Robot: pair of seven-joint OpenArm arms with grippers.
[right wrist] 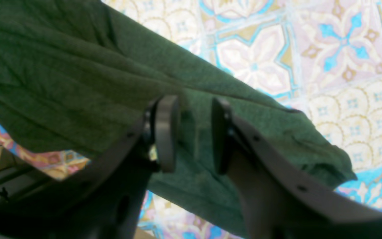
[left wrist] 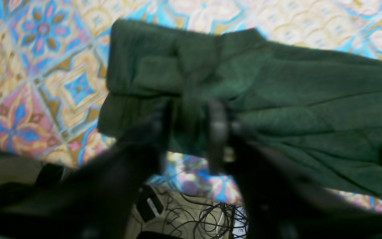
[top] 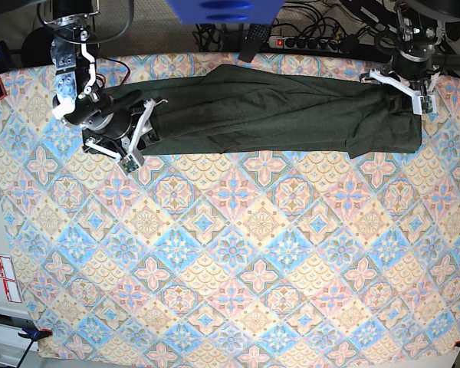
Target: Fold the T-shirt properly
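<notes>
The dark olive-green T-shirt [top: 276,115] lies in a long folded band across the far side of the table. It also shows in the left wrist view [left wrist: 310,99] and in the right wrist view [right wrist: 61,73]. My left gripper [left wrist: 189,127] is at the band's right end in the base view [top: 399,92]. Its jaws stand apart with the shirt's edge between them; this view is blurred. My right gripper [right wrist: 192,132] is at the band's left end in the base view [top: 142,132]. It is open, its pads [right wrist: 167,132] bare, with shirt fabric between and beneath them.
The table is covered by a patterned tile-print cloth [top: 238,253]. The shirt lies close to the table's far edge. Behind that edge lie a power strip [top: 314,42] and loose cables [left wrist: 211,212].
</notes>
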